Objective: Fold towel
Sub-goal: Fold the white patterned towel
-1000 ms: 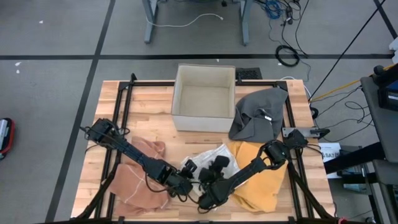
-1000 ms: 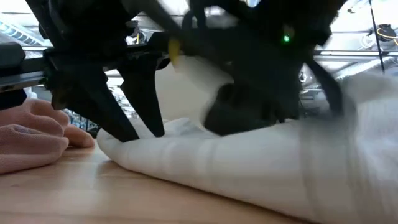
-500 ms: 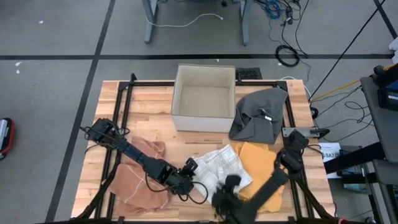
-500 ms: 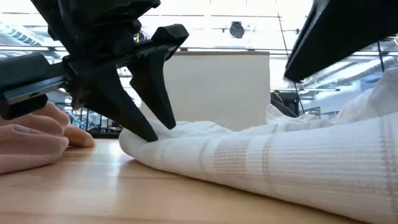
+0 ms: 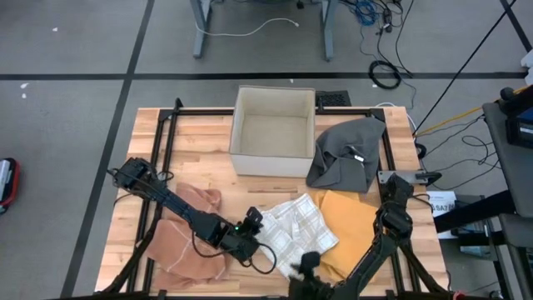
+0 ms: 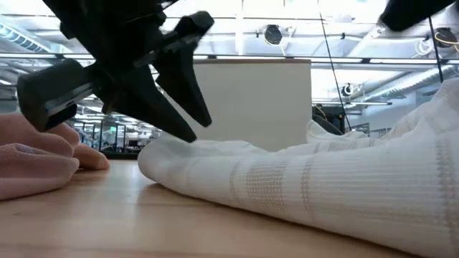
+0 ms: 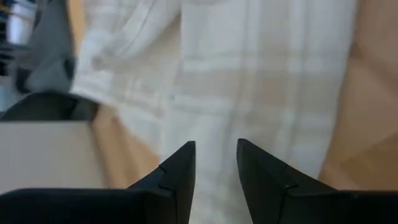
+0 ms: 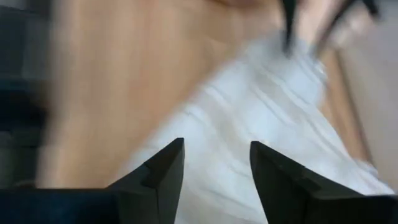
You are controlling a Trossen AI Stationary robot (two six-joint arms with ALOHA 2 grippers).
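Wooden slats of the butcher-block counter [image 5: 208, 179] carry the whole scene, seen from above. Nearest, at six o'clock on the counter's front edge, the right claw [image 5: 308, 265] now hangs clear of the cloth with its fingers [image 8: 165, 171] spread and nothing between them; half a second ago it was lower over the fold, and a second ago it sat clenched in the middle of the cloth. It has let go and pulled back.

Just beyond it, at about five o'clock from the counter's centre, the white checked cotton towel [image 5: 291, 229] lies spread flatter than before, its near edge doubled over in a soft roll. The left claw [image 5: 247, 227] stands at the towel's nine o'clock corner, fingers [image 7: 177, 180] parted narrowly above the fabric; I cannot tell whether it pinches anything.

Beside the towel lie a mustard-yellow cloth [image 5: 354, 225] at three o'clock and a crumpled pink cloth [image 5: 187, 242] at nine. Farther back stand an open cardboard box [image 5: 275, 132] and a grey rag [image 5: 346, 150].

One fold looks laid; another probably remains.
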